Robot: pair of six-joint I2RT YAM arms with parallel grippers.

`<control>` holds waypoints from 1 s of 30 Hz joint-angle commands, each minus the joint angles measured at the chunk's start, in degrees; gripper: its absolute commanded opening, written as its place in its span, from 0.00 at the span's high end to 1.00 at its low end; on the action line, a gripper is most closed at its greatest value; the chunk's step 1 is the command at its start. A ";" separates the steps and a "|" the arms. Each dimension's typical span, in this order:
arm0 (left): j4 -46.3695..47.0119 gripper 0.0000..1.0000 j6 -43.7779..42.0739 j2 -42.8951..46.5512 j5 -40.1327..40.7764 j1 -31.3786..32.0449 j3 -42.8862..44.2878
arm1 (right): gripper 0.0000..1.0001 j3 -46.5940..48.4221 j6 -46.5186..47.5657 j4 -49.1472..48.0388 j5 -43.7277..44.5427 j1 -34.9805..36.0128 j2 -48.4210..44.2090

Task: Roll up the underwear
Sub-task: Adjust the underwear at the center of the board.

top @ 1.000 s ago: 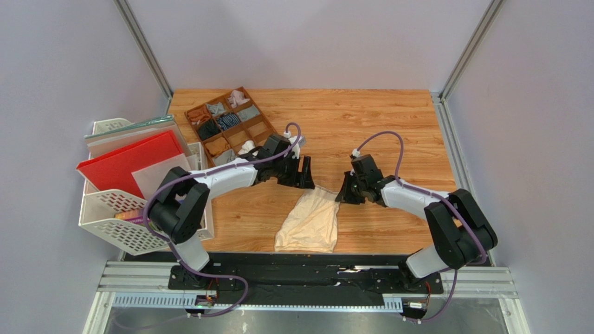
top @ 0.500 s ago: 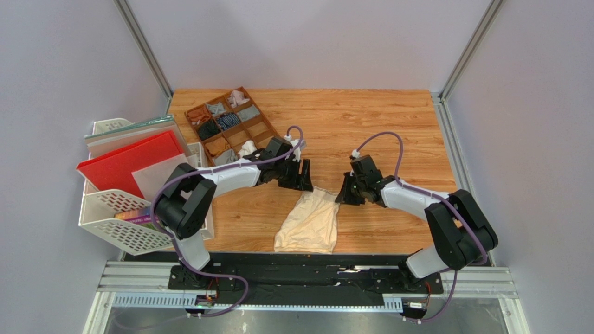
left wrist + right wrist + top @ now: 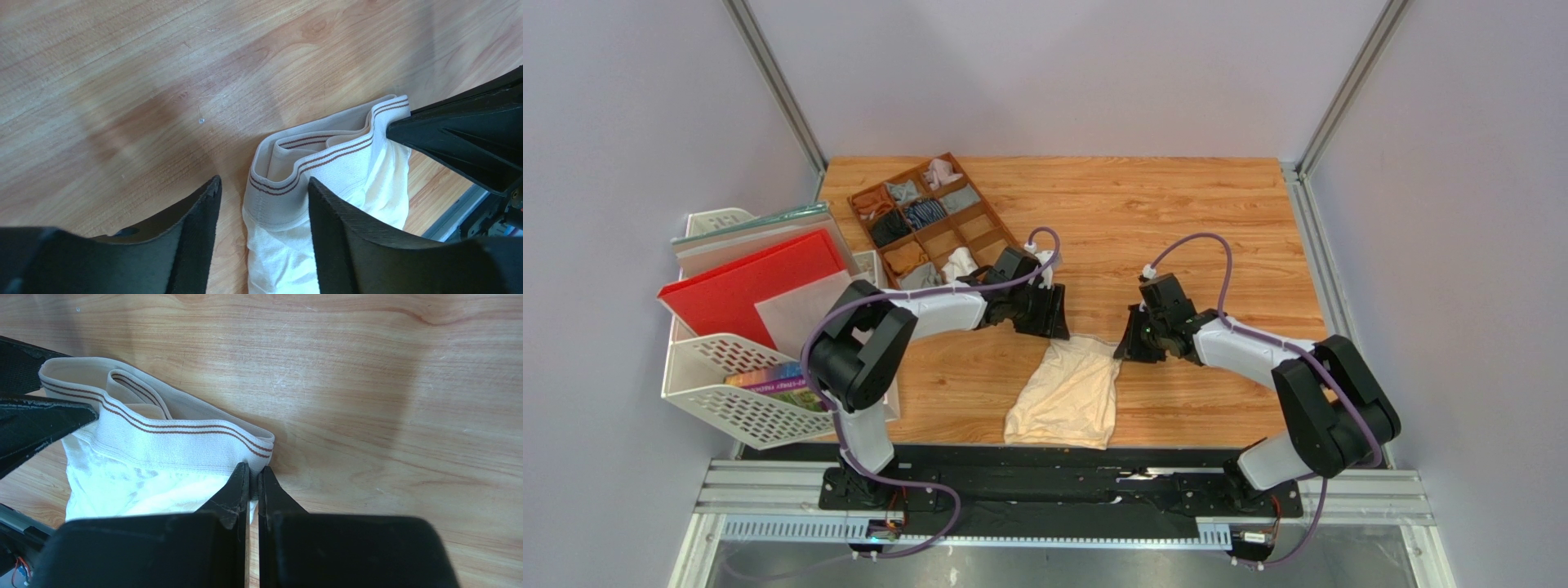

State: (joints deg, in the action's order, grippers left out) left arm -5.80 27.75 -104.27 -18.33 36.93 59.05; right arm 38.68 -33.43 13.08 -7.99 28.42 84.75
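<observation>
Soft cloth underwear (image 3: pixel 325 171), matt wood-grain table (image 3: pixel 123 73)

No legible lettering anywhere, underwear (image 3: pixel 319 174) included.

Wooden organizer (image 3: pixel 990 207) near left tool (image 3: pixel 1059 326)

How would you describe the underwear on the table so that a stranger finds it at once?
Look at the wooden table. Near the middle of its front edge lies the underwear, a loose cream cloth. Unlike the small rolled garments in the brown divided tray at the far left, it lies unrolled and has a pale waistband with thin brown stripes.
</observation>
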 commanded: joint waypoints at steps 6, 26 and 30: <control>4.66 0.50 -3.93 -1.73 2.94 -0.19 -3.67 | 1.00 -0.44 0.30 5.02 2.45 0.40 -0.46; 13.10 1.00 -1.20 2.22 3.56 -0.28 -7.63 | 1.00 0.87 0.03 9.50 7.81 0.32 -3.10; 11.43 1.00 -2.08 1.79 3.39 -0.28 -5.09 | 1.00 0.44 -0.49 9.95 7.90 0.32 -3.36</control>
State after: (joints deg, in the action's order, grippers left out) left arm 8.12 26.89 -103.98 -17.02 37.08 52.05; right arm 38.81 -34.28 17.80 -3.84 28.82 82.54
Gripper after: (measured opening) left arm 0.007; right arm 0.008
